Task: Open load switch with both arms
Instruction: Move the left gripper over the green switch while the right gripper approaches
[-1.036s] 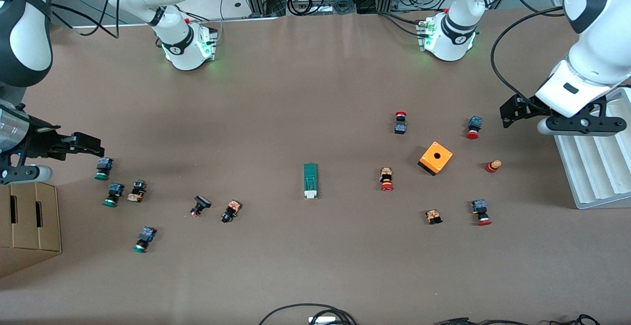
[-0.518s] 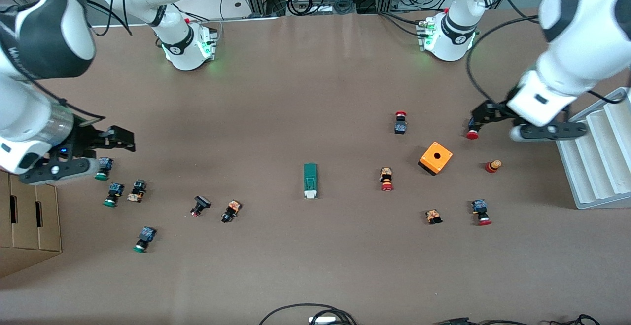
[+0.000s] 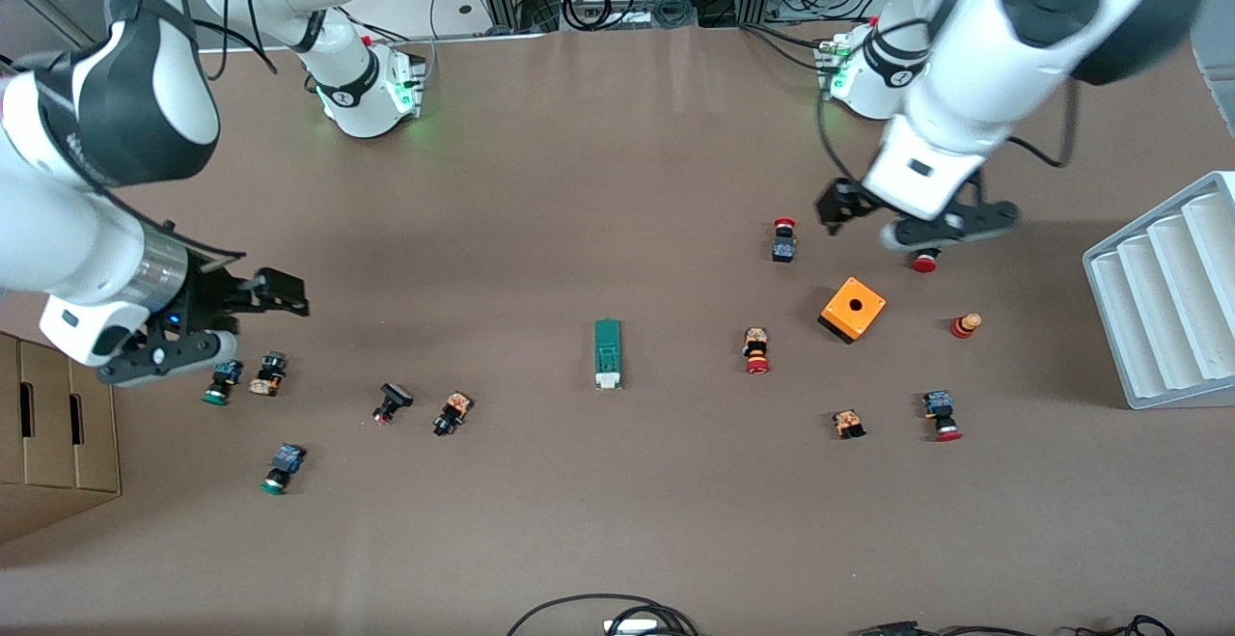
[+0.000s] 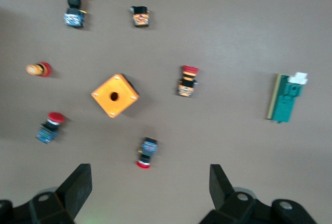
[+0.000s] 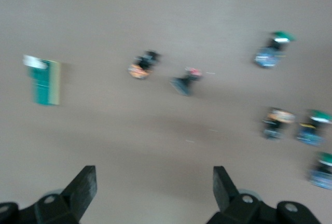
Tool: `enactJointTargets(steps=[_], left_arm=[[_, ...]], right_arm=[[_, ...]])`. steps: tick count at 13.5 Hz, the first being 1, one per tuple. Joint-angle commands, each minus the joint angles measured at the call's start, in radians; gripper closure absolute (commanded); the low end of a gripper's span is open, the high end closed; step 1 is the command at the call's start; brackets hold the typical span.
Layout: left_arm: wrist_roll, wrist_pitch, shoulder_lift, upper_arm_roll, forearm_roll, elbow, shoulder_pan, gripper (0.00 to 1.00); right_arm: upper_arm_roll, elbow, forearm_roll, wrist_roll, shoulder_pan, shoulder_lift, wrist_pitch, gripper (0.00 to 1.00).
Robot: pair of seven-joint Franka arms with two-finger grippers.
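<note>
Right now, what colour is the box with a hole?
Orange box; front view shows it best.

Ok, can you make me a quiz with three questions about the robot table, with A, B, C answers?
1. Where does the load switch lie?
A. In the white tray
B. On the table, mid-table between the two groups of buttons
C. On the cardboard box

2. What colour is the box with a hole?
A. Orange
B. Blue
C. Purple

3. What does the left gripper hold?
A. The switch
B. A red button
C. Nothing

Answers:
1 B: it rests on bare table.
2 A: it is plainly orange.
3 C: its fingers stand apart in the air. The right gripper is open and empty too.
</note>
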Motion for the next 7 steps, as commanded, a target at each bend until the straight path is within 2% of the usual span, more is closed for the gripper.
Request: enactJointTargets(steps=[1, 3, 5, 7], left_arm=[[-0.160, 0.078, 0.045, -0.096, 0.064, 0.005, 0.004, 0.00], [-0.277, 0.169, 0.106, -0.154, 0.130, 0.004, 0.004, 0.00], [-0.407, 0.270, 0.183, -0.217, 0.220, 0.004, 0.002, 0.00], [-0.568, 0.339, 0.264, -0.294, 0.368, 0.002, 0.002, 0.00]], right_arm=[[-0.002, 0.005, 0.107, 0.000, -0.014, 0.033, 0.038, 0.00], [-0.002, 0.009, 0.053, 0.008, -0.002, 0.039, 0.039, 0.00], [0.004, 0.012, -0.082, 0.006, 0.008, 0.059, 0.054, 0.00], [0.004, 0.012, -0.153, 0.012, 0.052, 0.068, 0.092, 0.00]])
